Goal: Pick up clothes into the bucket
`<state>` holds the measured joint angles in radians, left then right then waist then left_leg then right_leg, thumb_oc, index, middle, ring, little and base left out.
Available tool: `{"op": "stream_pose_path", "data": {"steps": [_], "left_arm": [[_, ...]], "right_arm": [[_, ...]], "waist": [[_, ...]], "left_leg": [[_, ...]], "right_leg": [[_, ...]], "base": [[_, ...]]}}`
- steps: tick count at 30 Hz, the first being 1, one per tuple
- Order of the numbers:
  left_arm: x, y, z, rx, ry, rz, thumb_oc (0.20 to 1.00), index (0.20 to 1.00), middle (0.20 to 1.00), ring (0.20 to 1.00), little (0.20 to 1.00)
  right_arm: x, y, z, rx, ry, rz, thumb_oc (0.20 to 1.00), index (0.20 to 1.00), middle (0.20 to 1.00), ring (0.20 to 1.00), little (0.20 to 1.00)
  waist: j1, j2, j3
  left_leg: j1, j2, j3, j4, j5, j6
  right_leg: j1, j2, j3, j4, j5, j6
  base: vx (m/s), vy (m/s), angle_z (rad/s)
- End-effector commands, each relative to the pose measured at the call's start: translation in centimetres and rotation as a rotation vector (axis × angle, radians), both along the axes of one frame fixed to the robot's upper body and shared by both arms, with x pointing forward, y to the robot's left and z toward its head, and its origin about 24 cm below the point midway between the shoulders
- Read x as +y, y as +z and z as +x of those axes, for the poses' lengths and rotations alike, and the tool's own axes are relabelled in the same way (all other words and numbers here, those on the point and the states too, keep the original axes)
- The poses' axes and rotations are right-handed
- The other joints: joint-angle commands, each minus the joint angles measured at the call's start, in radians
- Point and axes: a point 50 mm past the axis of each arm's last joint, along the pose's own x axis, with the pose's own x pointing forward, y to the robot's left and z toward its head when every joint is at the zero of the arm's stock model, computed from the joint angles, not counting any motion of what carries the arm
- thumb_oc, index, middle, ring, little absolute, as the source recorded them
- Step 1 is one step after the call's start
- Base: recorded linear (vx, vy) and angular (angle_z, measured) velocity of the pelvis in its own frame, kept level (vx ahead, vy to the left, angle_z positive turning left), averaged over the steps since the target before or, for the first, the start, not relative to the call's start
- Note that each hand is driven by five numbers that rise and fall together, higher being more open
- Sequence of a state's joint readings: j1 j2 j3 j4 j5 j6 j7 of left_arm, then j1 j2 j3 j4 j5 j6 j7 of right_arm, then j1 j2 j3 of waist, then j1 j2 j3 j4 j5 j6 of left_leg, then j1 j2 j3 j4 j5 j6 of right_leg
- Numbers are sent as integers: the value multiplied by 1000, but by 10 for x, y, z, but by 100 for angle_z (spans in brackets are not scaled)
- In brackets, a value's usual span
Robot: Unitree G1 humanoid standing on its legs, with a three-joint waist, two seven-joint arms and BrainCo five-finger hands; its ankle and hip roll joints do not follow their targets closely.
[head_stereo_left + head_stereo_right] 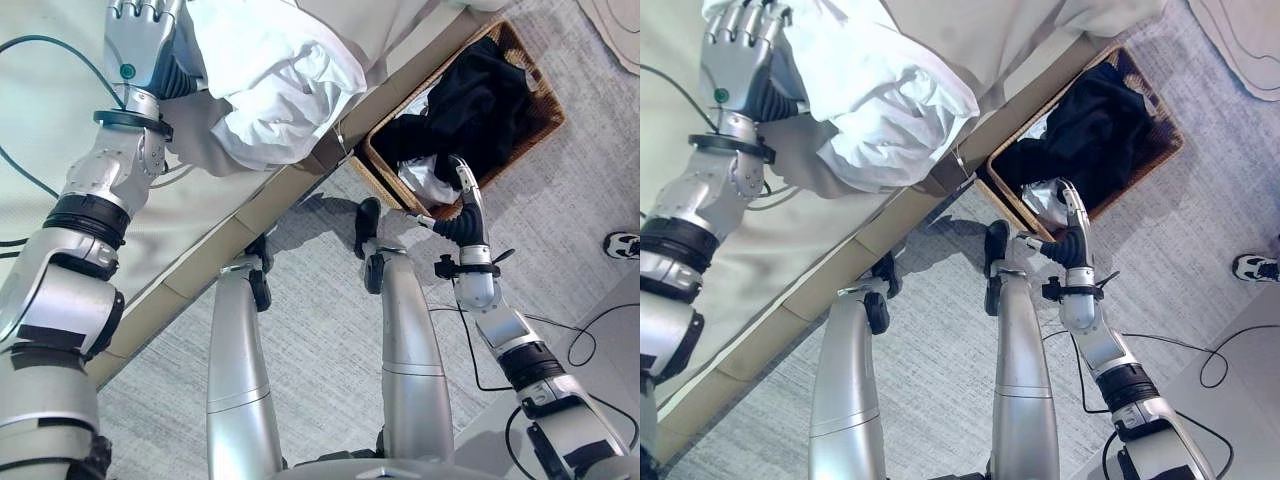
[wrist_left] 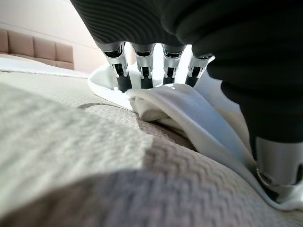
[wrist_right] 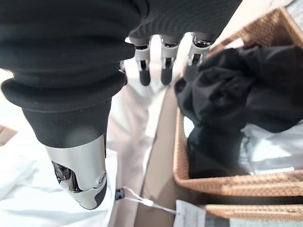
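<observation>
A bundled white garment (image 1: 280, 80) lies on the bed near its edge. My left hand (image 1: 140, 45) rests on the garment's left side, fingers (image 2: 142, 71) straight on the cloth and thumb pressed on a fold of it. A wicker basket (image 1: 545, 100) stands on the floor beside the bed, holding black clothes (image 1: 480, 100) and a white piece (image 1: 428, 182). My right hand (image 1: 467, 195) hangs just above the basket's near rim, fingers (image 3: 163, 66) straight, with nothing in it.
The bed's beige quilted cover (image 1: 40, 120) fills the left, with its tan base edge (image 1: 250, 210) running diagonally to the basket. Grey carpet (image 1: 320, 330) lies below. A person's shoe (image 1: 622, 243) shows at the right edge. A pale rug (image 1: 615, 25) sits at the top right.
</observation>
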<state>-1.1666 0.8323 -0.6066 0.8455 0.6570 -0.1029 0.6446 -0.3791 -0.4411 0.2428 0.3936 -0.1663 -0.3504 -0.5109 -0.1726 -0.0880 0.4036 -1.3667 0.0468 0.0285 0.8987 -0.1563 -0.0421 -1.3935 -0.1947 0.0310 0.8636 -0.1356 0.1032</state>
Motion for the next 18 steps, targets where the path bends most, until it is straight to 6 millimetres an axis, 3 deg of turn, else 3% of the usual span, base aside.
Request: {"op": "stream_pose_path", "data": {"steps": [1, 2, 13, 14, 15, 16, 18], "left_arm": [[-12, -33, 8, 151, -29, 56, 297, 297, 297, 297, 297], [-13, -36, 8, 162, -40, 55, 200, 200, 200, 200, 200], [-25, -86, -8, 228, -192, -107, 200, 200, 200, 200, 200], [-26, -98, -13, 232, -217, -160, 200, 200, 200, 200, 200], [-26, -99, -13, 234, -216, -162, 200, 200, 200, 200, 200], [-30, -113, -18, 252, -240, -204, 200, 200, 200, 200, 200], [-32, -121, -22, 265, -258, -226, 200, 200, 200, 200, 200]], "right_arm": [[2, 6, -12, -68, 43, 14, 1000, 1000, 1000, 1000, 1000], [1, 5, -12, -64, 39, 15, 1000, 1000, 1000, 1000, 1000], [0, -3, -8, -28, 12, -4, 1000, 1000, 1000, 1000, 1000], [0, -4, -7, -26, 6, 4, 1000, 1000, 1000, 1000, 1000], [0, -4, -7, -24, 7, 3, 1000, 1000, 1000, 1000, 1000], [1, -3, -6, -28, 4, 9, 1000, 1000, 1000, 1000, 1000], [2, -4, -5, -25, 3, 4, 1000, 1000, 1000, 1000, 1000]], "waist": [[-25, 47, -25], [-25, 48, -27], [7, 68, -51], [15, 68, -45], [14, 70, -49], [23, 67, -41], [28, 68, -35]], "left_leg": [[-25, -10, -29, 14, 8, 1], [-21, -11, -28, 9, 10, 2], [117, -13, -19, -143, 49, -5], [146, -12, -15, -193, 95, -2], [162, -11, -20, -191, 66, -8], [199, -9, -14, -244, 108, -7], [241, -9, -15, -278, 118, -9]], "right_leg": [[16, 1, 16, 15, 42, 44], [19, 1, 16, 10, 43, 43], [140, -18, -7, -93, 62, 45], [170, -28, -14, -141, 105, 41], [184, -25, -12, -134, 77, 48], [225, -36, -20, -186, 117, 47], [266, -42, -24, -214, 123, 49]], "base": [[0, 0, 0], [0, 0, 0], [-18, 8, 4], [-32, 13, -2], [-116, 24, -3], [0, 0, 0], [-54, 10, 4]]}}
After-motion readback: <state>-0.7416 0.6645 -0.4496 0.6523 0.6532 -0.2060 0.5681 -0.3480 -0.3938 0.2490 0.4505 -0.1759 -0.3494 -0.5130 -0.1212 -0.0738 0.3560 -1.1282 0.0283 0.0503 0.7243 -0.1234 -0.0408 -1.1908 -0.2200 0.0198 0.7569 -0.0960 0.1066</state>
